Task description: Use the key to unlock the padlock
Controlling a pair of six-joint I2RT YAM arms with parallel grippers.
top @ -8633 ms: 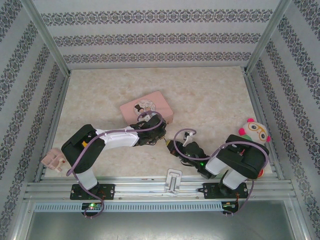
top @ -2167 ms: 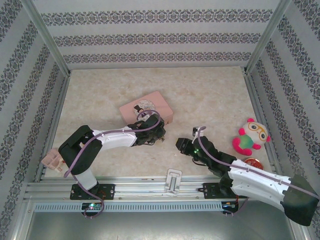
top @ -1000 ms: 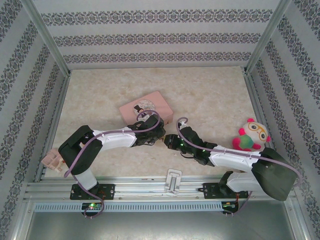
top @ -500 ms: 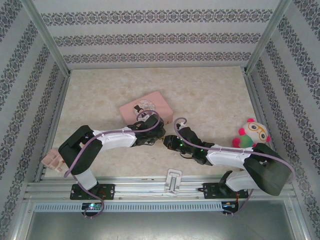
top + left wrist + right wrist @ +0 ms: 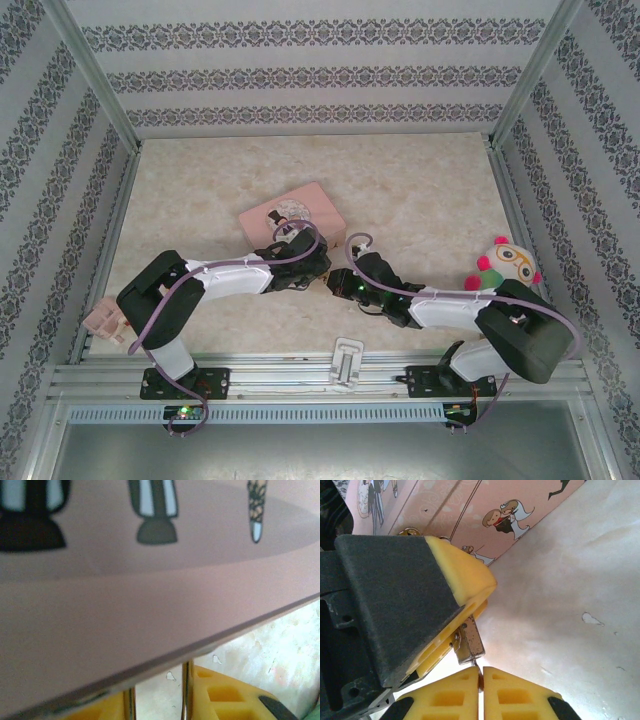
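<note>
- Right gripper (image 5: 337, 283), pinching thin dark grey metal key (image 5: 479, 673), has moved in: key tip now meets tiny brass-coloured padlock (image 5: 470, 641).
- Left gripper (image 5: 321, 270) clamps padlock; insertion looks next.

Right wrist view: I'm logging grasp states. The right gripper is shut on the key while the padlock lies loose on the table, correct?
Not quite. The padlock is not loose on the table; it is pinched by the left gripper, as the right wrist view shows. The right gripper is indeed shut on the key.
</note>
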